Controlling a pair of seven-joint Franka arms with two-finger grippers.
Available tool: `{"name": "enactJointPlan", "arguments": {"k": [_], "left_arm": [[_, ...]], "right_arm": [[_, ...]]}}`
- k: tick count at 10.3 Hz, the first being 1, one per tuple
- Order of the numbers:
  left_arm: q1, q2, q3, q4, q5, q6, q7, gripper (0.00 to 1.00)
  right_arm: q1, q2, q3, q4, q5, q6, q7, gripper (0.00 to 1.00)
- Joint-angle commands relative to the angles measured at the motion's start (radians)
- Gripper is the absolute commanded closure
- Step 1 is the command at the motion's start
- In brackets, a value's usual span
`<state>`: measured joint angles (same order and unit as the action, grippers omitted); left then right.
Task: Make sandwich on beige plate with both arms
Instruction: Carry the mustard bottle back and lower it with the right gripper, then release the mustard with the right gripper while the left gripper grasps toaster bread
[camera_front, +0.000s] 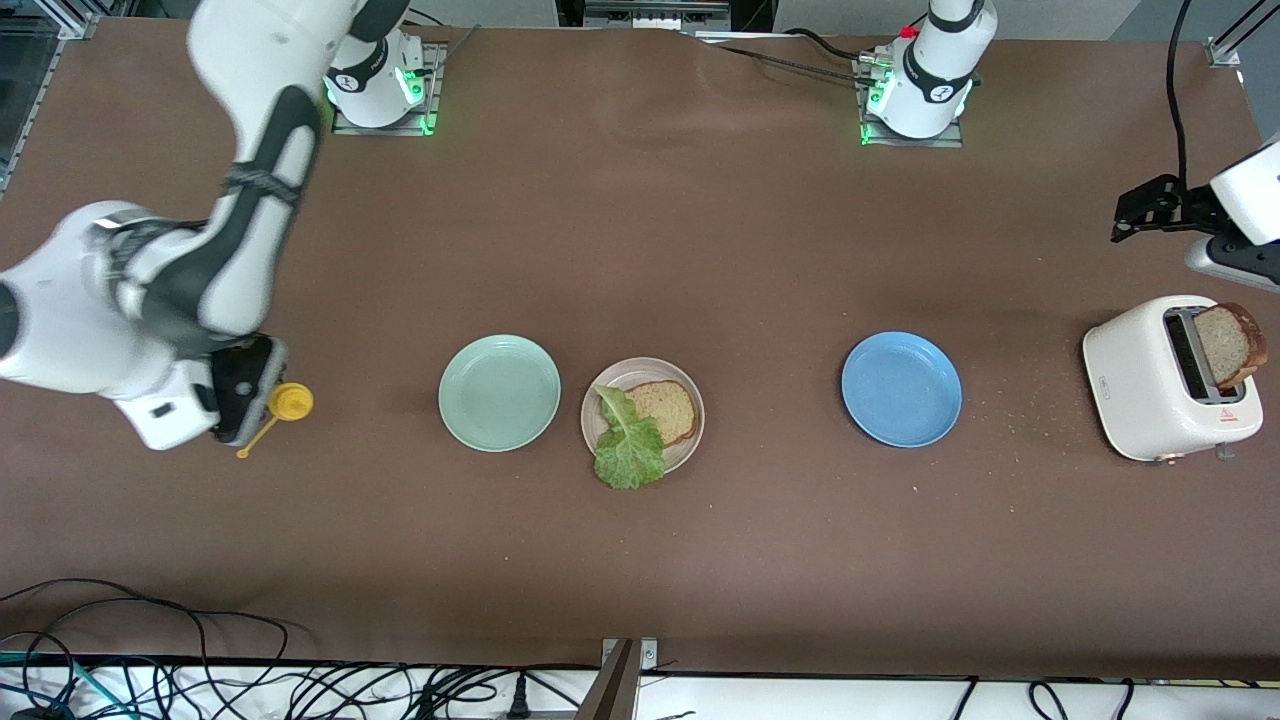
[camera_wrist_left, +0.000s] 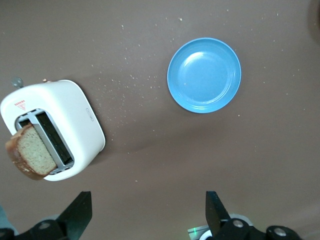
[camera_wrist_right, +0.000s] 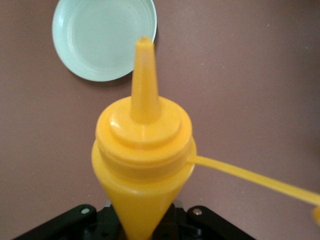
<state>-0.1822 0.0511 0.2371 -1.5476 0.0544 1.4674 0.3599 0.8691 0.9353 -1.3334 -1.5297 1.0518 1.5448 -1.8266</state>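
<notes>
**Right claw gripping mustard bottle; left claw spread wide near toaster**

Right claw clamped on a yellow squeeze bottle, nozzle uncapped, tethered cap strap trailing off to one side. Seen only in the right wrist view: the grip at the bottle's tapered body. In the front view, just the bottle's top and strap peeking out beside the claw, at the right arm's end of the tabletop.

Left claw fully spread, holding nothing, up over the tabletop by the white toaster. Fingertips clear in the left wrist view; in the front view, only its black body visible at the frame edge.

Beige plate mid-tabletop, between the mint-green plate and the blue plate, just beside the mint-green one. On it, one bread slice with a lettuce leaf partly over it and hanging past the rim toward the front camera. Missing from both wrist views.

Counted: three plates, two bread slices, one lettuce leaf, one toaster, one bottle. Second slice standing in a toaster slot. Crumbs scattered between toaster and blue plate.
</notes>
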Motion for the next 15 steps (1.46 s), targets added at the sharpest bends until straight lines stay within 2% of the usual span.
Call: {"name": "enactJointPlan", "arguments": {"k": [1,4,5,11,15], "left_arm": [[0.009,0.029,0.005,0.067,-0.022,-0.022,0.008,0.0],[0.009,0.094,0.008,0.073,-0.022,-0.012,0.005,0.0],[0.024,0.18,0.008,0.086,-0.019,-0.013,0.014,0.0],[0.079,0.203,0.008,0.129,-0.013,-0.009,0.014,0.0],[0.222,0.239,0.007,0.144,-0.022,0.034,0.056,0.0]], "right_arm": [[-0.088,-0.001,0.032,-0.062,0.117,-0.08,-0.178,1.0],[-0.201,0.0,0.127,-0.163,0.227,-0.124,-0.354,1.0],[-0.244,0.0,0.175,-0.184,0.256,-0.13,-0.412,1.0],[-0.392,0.017,0.333,-0.193,0.31,-0.115,-0.663,1.0],[-0.43,0.019,0.404,-0.193,0.353,-0.104,-0.723,1.0]]}}
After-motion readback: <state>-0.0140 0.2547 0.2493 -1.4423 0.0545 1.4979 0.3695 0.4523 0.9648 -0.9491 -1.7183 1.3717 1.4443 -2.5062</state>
